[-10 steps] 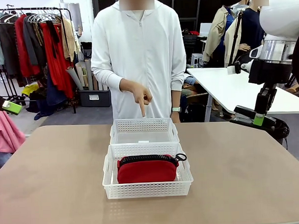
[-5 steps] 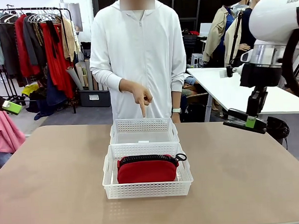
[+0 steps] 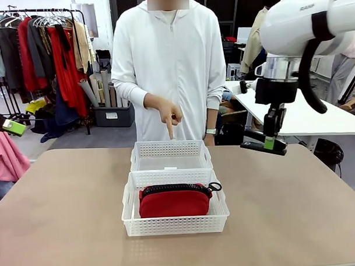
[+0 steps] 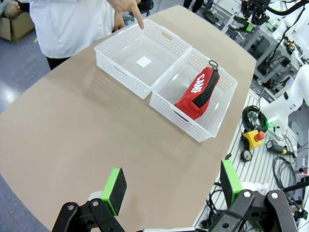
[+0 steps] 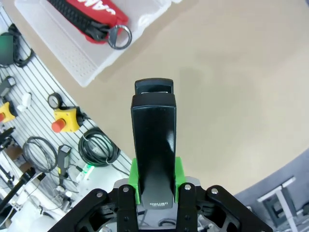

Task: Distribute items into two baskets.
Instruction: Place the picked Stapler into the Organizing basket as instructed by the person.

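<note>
My right arm (image 3: pixel 302 23) is glossy white with a black cable looped over it and a silver wrist ring. Both grippers are black with green pads (image 4: pixel 115 189). The person (image 3: pixel 169 69) wears a white zipped hoodie and a wristwatch (image 3: pixel 209 130).

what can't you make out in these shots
- Label in the far basket: too small to read, left wrist view.
- Print on the red pouch: cut off by the top edge, right wrist view.
- Black stapler: underside hidden, rear covered by the right gripper fingers.
</note>
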You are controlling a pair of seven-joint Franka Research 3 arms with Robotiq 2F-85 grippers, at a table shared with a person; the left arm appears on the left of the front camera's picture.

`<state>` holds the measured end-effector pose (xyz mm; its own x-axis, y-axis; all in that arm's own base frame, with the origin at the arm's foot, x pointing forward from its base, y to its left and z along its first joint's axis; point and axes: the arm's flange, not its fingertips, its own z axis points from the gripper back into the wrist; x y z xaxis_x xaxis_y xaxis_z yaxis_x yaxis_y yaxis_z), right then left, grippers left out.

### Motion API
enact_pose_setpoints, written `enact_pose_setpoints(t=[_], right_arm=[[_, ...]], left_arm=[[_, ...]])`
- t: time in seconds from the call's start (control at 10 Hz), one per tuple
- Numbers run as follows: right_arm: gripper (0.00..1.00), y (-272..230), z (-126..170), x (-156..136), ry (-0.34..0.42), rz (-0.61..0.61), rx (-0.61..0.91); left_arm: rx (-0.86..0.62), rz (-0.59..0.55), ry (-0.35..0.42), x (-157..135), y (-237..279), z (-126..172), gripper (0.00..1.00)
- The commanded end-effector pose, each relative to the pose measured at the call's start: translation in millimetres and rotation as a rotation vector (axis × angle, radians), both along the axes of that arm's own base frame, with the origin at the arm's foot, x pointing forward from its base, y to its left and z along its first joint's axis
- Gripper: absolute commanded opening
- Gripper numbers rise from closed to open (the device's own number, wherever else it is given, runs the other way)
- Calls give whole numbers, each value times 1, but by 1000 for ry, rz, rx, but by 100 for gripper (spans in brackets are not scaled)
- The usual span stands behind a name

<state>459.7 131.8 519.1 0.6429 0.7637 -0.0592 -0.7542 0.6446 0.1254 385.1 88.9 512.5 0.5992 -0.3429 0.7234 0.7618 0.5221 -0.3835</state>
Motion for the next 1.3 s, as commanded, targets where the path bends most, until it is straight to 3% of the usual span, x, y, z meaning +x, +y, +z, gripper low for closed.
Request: enact_pose_setpoints(t=[0.0, 0.5, 1.2], right_arm=[[0, 19, 2, 16, -20, -11, -8], [0, 78, -15, 36, -69, 15, -5], [0, 172, -54, 91, -93, 202, -26]], left_arm=[[-5, -4, -2, -1, 0, 0, 100], [-5, -4, -2, -1, 0, 0, 100], [-5, -4, -2, -1, 0, 0, 100]])
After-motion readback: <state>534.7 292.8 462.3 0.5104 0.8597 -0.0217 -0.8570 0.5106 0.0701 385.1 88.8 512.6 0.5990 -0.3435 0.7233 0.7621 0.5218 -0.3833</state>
